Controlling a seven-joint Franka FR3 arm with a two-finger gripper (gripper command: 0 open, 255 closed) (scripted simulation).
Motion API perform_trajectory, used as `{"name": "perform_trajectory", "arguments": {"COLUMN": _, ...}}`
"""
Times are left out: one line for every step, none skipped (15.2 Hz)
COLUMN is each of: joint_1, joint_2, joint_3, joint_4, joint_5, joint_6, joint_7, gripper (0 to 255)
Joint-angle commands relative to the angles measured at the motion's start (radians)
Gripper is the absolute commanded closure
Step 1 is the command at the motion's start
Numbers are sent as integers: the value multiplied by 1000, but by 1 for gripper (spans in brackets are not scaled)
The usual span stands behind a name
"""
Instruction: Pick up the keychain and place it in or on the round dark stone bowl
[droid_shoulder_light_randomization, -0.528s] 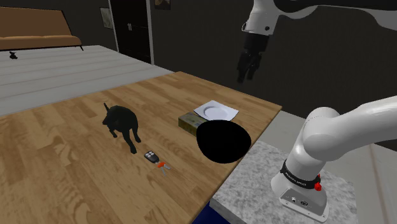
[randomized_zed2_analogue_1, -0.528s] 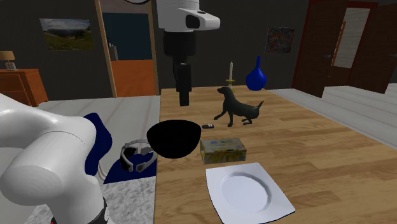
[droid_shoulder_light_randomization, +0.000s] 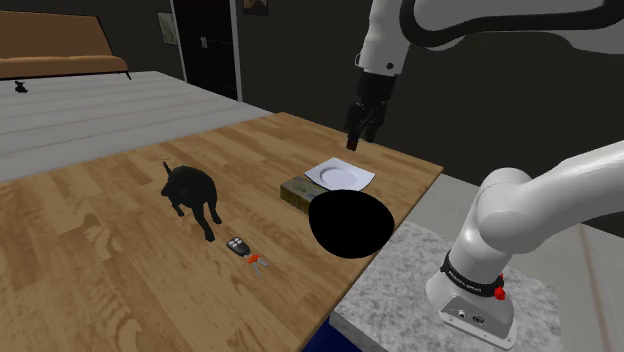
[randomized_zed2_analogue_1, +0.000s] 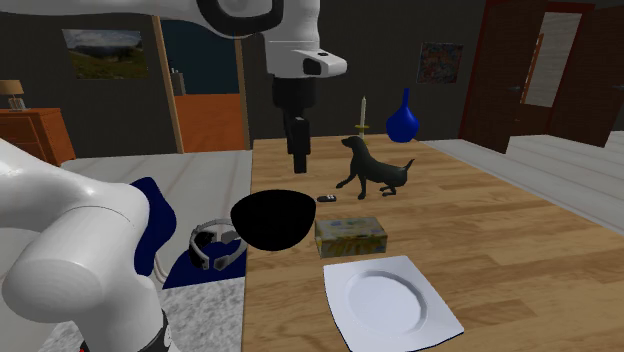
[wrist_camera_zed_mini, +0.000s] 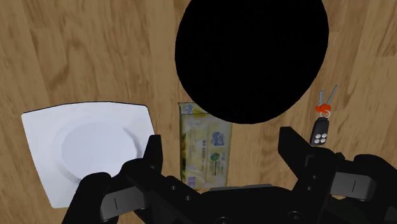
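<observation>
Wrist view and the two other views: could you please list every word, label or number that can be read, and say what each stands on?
No text can be read.
On the yellow-green packet: a blue mark and small print, too blurred to read.
On the black band at the arm's base: pale lettering, too small to read.
On the keychain: no legible mark.

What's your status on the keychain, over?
Gripper open, empty, high above table. Keychain lying beside black bowl, untouched. Dog figurine nearby; approach looks clear.
</observation>
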Motion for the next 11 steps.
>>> {"name": "perform_trajectory", "arguments": {"joint_1": 13, "joint_2": 36, "joint_3": 46, "joint_4": -9, "joint_5": 20, "joint_6": 54, "joint_7": 40, "gripper": 0}}
{"name": "perform_trajectory", "arguments": {"joint_1": 18, "joint_2": 58, "joint_3": 68, "joint_4": -10, "joint_5": 28, "joint_6": 80, "joint_7": 58, "gripper": 0}}
{"name": "perform_trajectory", "arguments": {"joint_1": 22, "joint_2": 80, "joint_3": 89, "joint_4": -10, "joint_5": 35, "joint_6": 105, "joint_7": 76, "gripper": 0}}
{"name": "perform_trajectory", "arguments": {"joint_1": 26, "joint_2": 104, "joint_3": 111, "joint_4": -9, "joint_5": 41, "joint_6": 131, "joint_7": 94, "gripper": 0}}
{"name": "perform_trajectory", "arguments": {"joint_1": 30, "joint_2": 129, "joint_3": 132, "joint_4": -6, "joint_5": 46, "joint_6": 157, "joint_7": 113, "gripper": 0}}
{"name": "perform_trajectory", "arguments": {"joint_1": 32, "joint_2": 156, "joint_3": 154, "joint_4": -1, "joint_5": 49, "joint_6": 182, "joint_7": 131, "gripper": 0}}
{"name": "perform_trajectory", "arguments": {"joint_1": 35, "joint_2": 184, "joint_3": 176, "joint_4": 4, "joint_5": 51, "joint_6": 208, "joint_7": 150, "gripper": 0}}
{"name": "perform_trajectory", "arguments": {"joint_1": 36, "joint_2": 213, "joint_3": 197, "joint_4": 11, "joint_5": 52, "joint_6": 233, "joint_7": 170, "gripper": 0}}
{"name": "perform_trajectory", "arguments": {"joint_1": 37, "joint_2": 243, "joint_3": 219, "joint_4": 19, "joint_5": 51, "joint_6": 257, "joint_7": 190, "gripper": 0}}
{"name": "perform_trajectory", "arguments": {"joint_1": 38, "joint_2": 274, "joint_3": 240, "joint_4": 29, "joint_5": 48, "joint_6": 282, "joint_7": 211, "gripper": 0}}
{"name": "perform_trajectory", "arguments": {"joint_1": 37, "joint_2": 306, "joint_3": 262, "joint_4": 40, "joint_5": 44, "joint_6": 305, "joint_7": 233, "gripper": 0}}
